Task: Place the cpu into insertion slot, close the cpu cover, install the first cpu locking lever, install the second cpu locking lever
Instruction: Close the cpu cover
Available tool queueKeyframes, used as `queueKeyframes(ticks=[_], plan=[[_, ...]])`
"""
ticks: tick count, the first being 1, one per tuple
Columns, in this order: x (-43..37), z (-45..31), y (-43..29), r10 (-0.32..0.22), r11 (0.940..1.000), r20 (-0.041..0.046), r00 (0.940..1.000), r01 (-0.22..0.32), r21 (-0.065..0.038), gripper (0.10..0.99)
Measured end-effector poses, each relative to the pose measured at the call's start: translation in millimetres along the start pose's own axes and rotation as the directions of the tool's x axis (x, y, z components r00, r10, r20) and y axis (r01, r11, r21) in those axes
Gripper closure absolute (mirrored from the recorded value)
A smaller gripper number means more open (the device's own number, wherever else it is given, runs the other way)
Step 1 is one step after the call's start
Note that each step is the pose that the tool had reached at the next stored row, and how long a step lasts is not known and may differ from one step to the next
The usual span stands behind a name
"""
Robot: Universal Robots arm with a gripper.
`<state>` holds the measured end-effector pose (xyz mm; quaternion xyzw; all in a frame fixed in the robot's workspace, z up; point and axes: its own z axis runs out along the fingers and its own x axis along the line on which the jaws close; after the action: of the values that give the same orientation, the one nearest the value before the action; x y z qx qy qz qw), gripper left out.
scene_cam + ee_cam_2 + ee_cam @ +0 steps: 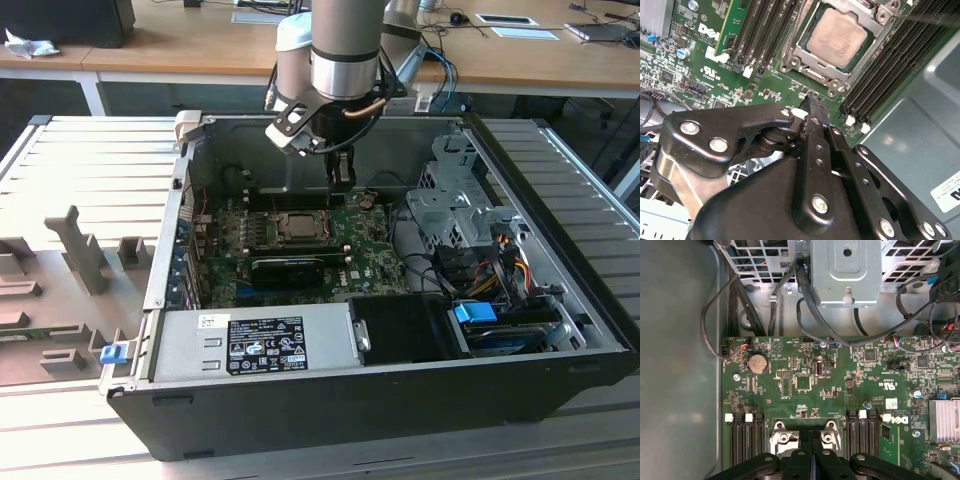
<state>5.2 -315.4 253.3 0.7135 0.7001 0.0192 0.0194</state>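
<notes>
The cpu [836,37], a silver-grey square, lies flat in the insertion slot [790,62] on the green board. The cpu cover [867,47], a metal frame, lies down around its edges. A thin metal lever [925,17] runs past one corner of the socket. My gripper [813,100] is shut with nothing between its black fingers, and its tip hovers over the board just beside the socket. In the exterior view the gripper [342,182] hangs inside the case, toward the exterior view's right of the cpu [300,224]. In the first wrist view the fingers [805,462] meet over the socket frame [782,439].
The open black computer case [330,400] lies on a slatted grey table. Black memory slots [762,35] flank the socket on both sides. A long black card [285,268] sits in front of the socket. A metal drive cage [455,205] with cables stands at the exterior view's right.
</notes>
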Motion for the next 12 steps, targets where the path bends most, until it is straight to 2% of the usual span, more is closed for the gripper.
queueKeyframes(ticks=[3,5,6,7,10,12], plan=[[0.0,0.4,-1.8,0.000,1.0000,-0.0001,1.0000,0.000,0.000,0.980],[-0.2,3.5,-8.2,0.000,1.0000,0.0001,1.0000,0.000,0.000,0.980],[-0.3,5.3,-13.3,-0.001,1.0000,0.0001,1.0000,0.001,0.000,0.980],[-0.4,8.5,-21.5,-0.002,1.0000,-0.0001,1.0000,0.002,0.000,0.980],[-0.5,13.8,-28.4,-0.013,0.9999,-0.0006,0.9999,0.013,0.001,0.980],[-0.5,17.0,-30.4,-0.029,0.9996,-0.0015,0.9996,0.029,0.002,0.980]])
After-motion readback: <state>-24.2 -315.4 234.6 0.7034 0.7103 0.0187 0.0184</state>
